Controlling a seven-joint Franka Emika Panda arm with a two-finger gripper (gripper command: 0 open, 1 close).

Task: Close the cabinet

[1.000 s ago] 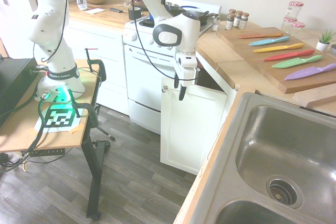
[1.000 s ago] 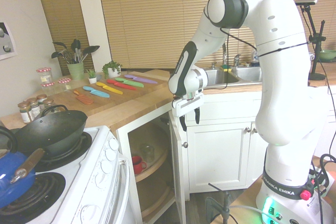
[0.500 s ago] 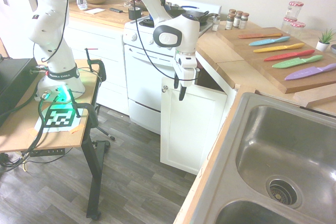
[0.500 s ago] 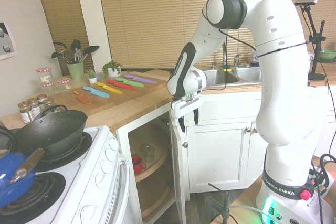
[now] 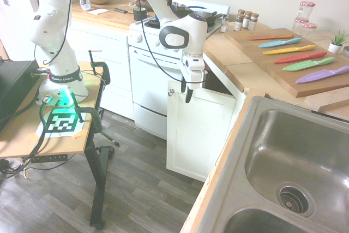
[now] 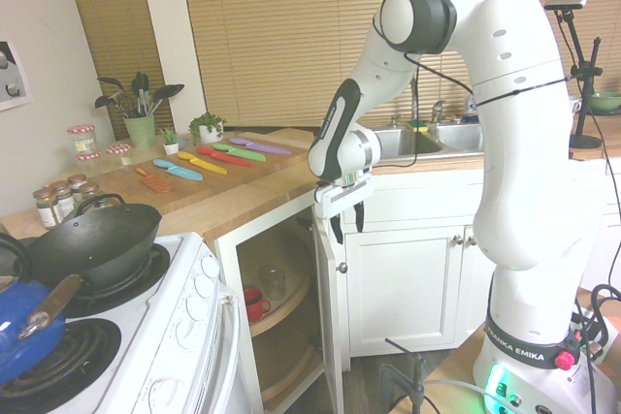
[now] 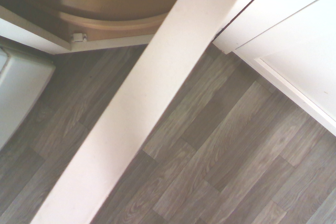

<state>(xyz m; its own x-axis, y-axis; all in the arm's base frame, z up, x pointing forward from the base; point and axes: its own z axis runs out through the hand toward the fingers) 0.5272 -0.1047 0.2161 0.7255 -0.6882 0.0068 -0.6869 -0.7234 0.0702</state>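
White cabinet [image 5: 199, 129] door stands upright, ajar, under jaws.

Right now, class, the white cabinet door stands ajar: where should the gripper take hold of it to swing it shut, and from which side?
Probably the door's top free edge, near the small round knob, farthest from the hinges. Come from above, on the outer, recessed-panel face. The gripper already hangs at that top edge with fingers pointing down, so pushing the panel toward the cabinet opening should suit better than pinching the tiny knob.
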